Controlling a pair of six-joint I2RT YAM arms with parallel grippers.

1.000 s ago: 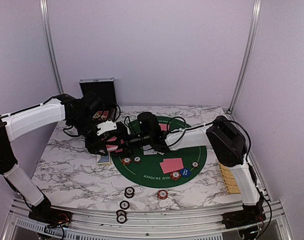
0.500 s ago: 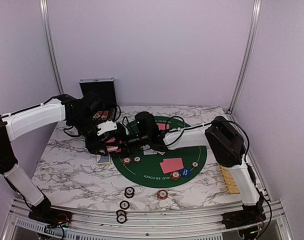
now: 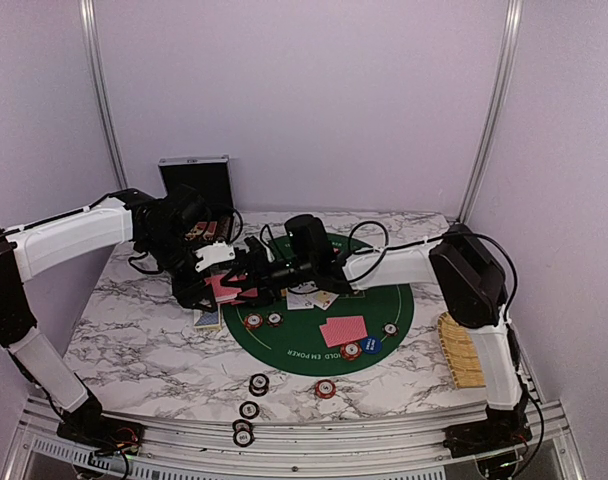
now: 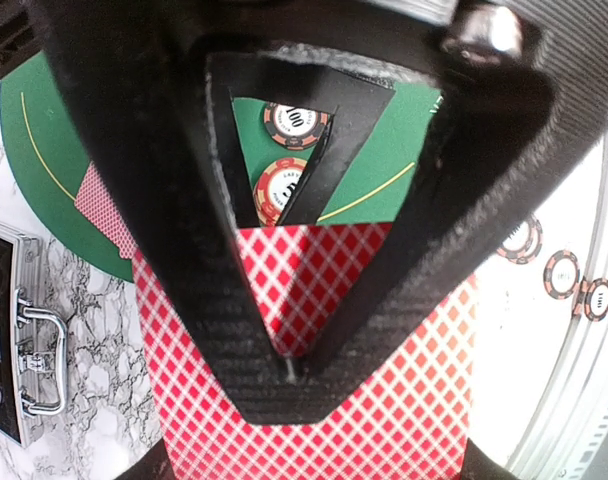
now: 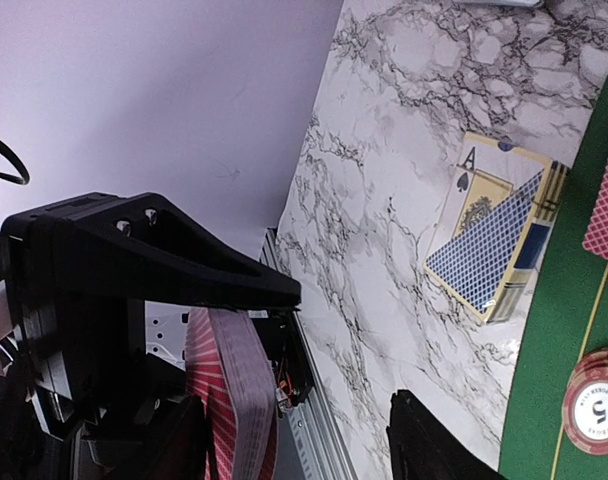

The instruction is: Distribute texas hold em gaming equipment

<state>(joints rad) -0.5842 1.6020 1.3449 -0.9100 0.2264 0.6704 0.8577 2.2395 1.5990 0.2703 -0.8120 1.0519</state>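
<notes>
My left gripper is shut on a deck of pink-red-backed playing cards and holds it above the left edge of the green mat. In the left wrist view the deck fills the bottom around the closed fingertips. My right gripper is open right beside the deck. In the right wrist view the deck stands between its fingers, near the left one. Two red-backed cards, striped chips, a blue disc and face-up cards lie on the mat.
A blue-backed deck with an ace of spades lies by the mat's left edge. Several chips sit on the marble near the front edge. A black case stands at the back left. A bamboo tray lies at the right.
My right gripper has moved a little to the right. The left gripper has stayed put with the deck. Face-up cards now show on the mat.
</notes>
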